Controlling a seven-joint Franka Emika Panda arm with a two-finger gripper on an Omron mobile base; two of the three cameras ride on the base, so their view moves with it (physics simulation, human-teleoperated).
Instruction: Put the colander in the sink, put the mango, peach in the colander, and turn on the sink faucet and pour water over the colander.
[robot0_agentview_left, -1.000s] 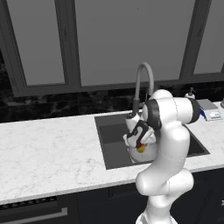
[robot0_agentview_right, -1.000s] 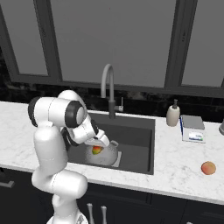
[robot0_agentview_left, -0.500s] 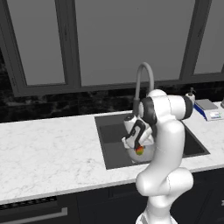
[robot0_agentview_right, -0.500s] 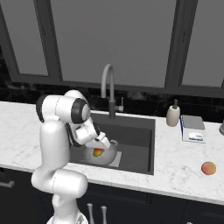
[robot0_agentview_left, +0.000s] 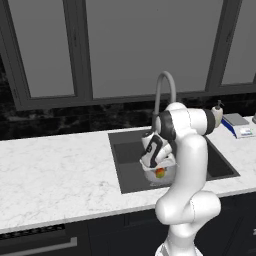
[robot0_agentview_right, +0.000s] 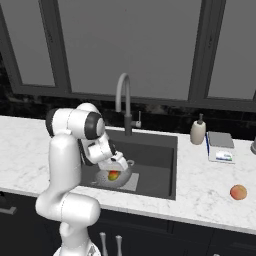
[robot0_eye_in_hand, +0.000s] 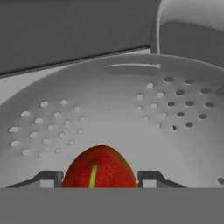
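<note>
Hand view: the gripper (robot0_eye_in_hand: 99, 177) is down inside the colander (robot0_eye_in_hand: 131, 118), its two fingertips (robot0_eye_in_hand: 49, 177) set on either side of the mango (robot0_eye_in_hand: 98, 169), holding it. From the right base view, the colander (robot0_agentview_right: 117, 176) sits in the sink (robot0_agentview_right: 155, 155), and the peach (robot0_agentview_right: 238, 192) lies on the counter (robot0_agentview_right: 210, 192), well apart.
</note>
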